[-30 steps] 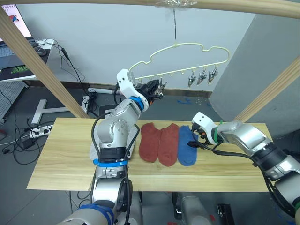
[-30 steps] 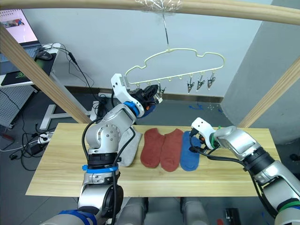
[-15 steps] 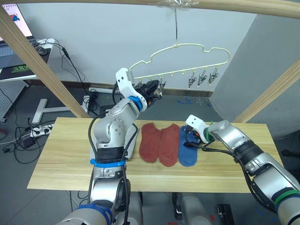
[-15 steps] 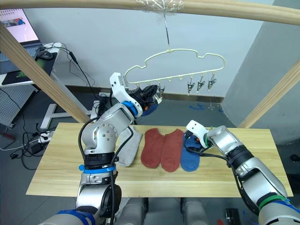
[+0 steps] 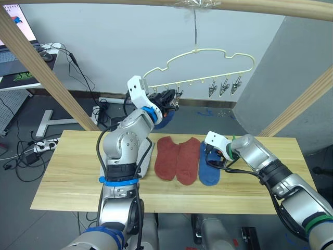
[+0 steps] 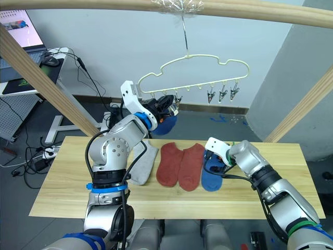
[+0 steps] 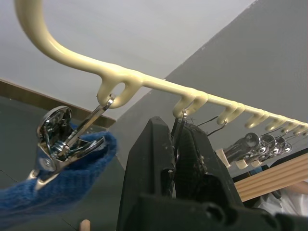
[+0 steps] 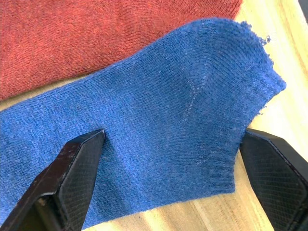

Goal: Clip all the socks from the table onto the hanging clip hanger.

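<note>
Blue sock between wide-spread right end effector fingers.

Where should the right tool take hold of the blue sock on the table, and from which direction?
Grip the blue sock at its ribbed cuff from above: it lies flat on the table, cuff between the open right tool fingers.

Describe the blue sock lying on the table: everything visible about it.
The blue sock is a short ankle sock of soft ribbed knit. It lies flat on the table, just right of the two rust red socks, its cuff toward the far edge. The right hand is down over the cuff end, open, one finger on each side of it, not yet closed on the fabric.
</note>
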Controlling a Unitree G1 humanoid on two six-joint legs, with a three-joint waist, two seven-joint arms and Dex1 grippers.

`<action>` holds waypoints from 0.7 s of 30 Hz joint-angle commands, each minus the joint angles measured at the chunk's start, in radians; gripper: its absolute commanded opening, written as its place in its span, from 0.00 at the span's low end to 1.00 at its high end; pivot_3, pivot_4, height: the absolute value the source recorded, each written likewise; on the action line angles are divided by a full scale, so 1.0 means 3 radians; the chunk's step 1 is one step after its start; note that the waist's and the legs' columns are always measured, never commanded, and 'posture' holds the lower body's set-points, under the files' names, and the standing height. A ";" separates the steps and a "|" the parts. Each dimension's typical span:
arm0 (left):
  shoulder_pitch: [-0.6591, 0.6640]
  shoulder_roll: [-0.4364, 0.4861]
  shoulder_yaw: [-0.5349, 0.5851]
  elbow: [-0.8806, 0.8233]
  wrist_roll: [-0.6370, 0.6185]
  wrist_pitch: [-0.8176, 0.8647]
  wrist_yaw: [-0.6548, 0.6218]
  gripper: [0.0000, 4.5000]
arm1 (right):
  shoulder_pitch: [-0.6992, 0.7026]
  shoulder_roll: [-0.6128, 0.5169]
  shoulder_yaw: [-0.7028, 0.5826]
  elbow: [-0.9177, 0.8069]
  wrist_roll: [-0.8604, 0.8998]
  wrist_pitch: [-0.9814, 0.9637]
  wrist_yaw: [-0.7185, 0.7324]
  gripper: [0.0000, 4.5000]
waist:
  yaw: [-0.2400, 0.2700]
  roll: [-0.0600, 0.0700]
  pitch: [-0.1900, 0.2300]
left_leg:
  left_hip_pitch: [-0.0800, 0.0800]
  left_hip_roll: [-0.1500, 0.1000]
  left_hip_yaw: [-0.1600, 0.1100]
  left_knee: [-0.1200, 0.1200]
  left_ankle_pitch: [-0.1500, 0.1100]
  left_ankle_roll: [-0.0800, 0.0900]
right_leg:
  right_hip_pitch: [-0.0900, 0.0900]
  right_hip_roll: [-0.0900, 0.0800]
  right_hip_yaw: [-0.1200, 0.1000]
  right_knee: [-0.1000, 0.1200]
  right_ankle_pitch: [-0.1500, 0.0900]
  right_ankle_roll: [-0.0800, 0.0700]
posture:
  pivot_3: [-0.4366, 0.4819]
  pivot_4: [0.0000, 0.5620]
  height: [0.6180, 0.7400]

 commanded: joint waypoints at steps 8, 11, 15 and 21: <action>-0.0081 0.0035 0.0016 -0.0063 -0.0089 -0.0023 -0.0044 0.02 | 0.0146 0.0052 -0.0081 0.0001 -0.0211 -0.0029 -0.0015 0.50 | -0.0007 0.0000 0.0000 | 0.0001 0.0000 0.0000 0.0000 0.0000 -0.0001 | 0.0001 0.0000 0.0000 0.0000 0.0001 0.0001 | 0.58 0.44 1.00; -0.0087 0.0045 0.0040 -0.0050 -0.0124 0.0000 -0.0076 0.02 | 0.0152 0.0072 -0.0104 0.0012 -0.0217 -0.0004 0.0002 0.26 | -0.0007 0.0000 0.0000 | 0.0002 0.0000 0.0000 0.0001 0.0001 -0.0001 | 0.0002 0.0000 0.0000 0.0000 0.0002 0.0003 | 0.58 0.44 1.00; -0.0105 0.0061 0.0138 -0.0039 -0.0312 0.0134 -0.0138 0.02 | 0.0163 0.0093 -0.0152 0.0003 -0.0208 0.0078 0.0014 0.13 | -0.0010 0.0000 0.0000 | 0.0002 0.0000 0.0000 0.0001 0.0002 -0.0002 | 0.0002 0.0000 0.0001 0.0000 0.0004 0.0004 | 0.58 0.44 1.00; -0.0157 0.0102 0.0408 0.0014 -0.0746 0.0450 -0.0154 0.02 | 0.0244 -0.0031 -0.0422 -0.0528 -0.0054 0.0324 0.0100 0.13 | -0.0009 0.0000 0.0000 | 0.0001 -0.0001 0.0000 0.0000 0.0001 -0.0002 | 0.0002 0.0000 0.0000 -0.0001 0.0004 0.0004 | 0.57 0.42 1.00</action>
